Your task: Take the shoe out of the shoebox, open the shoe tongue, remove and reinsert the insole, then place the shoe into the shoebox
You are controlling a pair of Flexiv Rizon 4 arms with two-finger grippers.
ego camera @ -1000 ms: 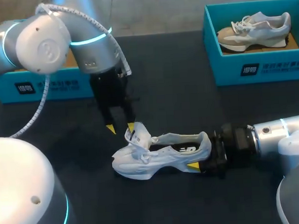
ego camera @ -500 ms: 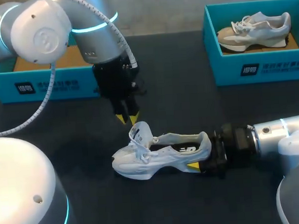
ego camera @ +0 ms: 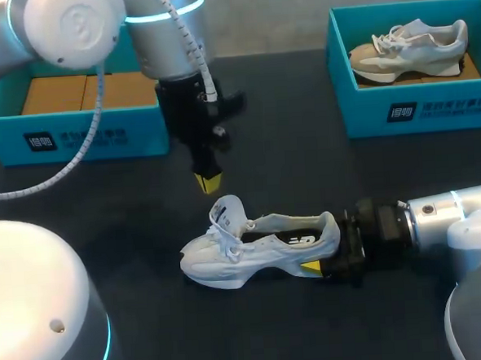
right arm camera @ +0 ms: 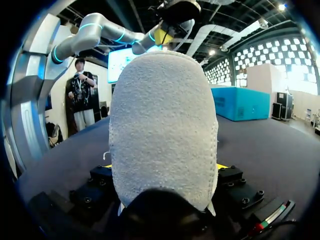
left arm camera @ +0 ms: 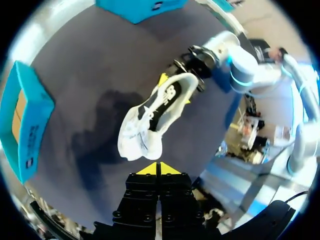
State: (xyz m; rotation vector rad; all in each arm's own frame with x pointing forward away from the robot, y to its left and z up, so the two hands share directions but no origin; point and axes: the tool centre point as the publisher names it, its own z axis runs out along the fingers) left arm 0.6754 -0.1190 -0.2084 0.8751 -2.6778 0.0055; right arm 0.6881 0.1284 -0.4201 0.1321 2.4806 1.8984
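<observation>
From the head view, your shoe (ego camera: 261,248) stands on its sole about midway along the counter (ego camera: 305,160), nearer its front edge, toe toward the left side. Your right tool (ego camera: 325,252) is clamped on the heel from 2 sides, with the forearm lying low and level. I judge that it steadies the shoe so the other arm can work the opening. The tongue (ego camera: 226,213) stands up and forward. Your left tool (ego camera: 208,180) hangs just behind it, tips pressed together and holding nothing, pointing straight down from a near-vertical wrist. The shoebox (ego camera: 73,117), showing only brown card inside, sits at the far left corner. A second box (ego camera: 415,104) holding another shoe (ego camera: 408,47) sits at the far right corner.

From the left wrist view, the closed yellow tips look down on the toe and laces without touching them. The collar gapes dark, so the opening looks ready, and you can make out the insole itself.

From the right wrist view, the heel fills the space between the fingers, with yellow peeking out at both sides.
</observation>
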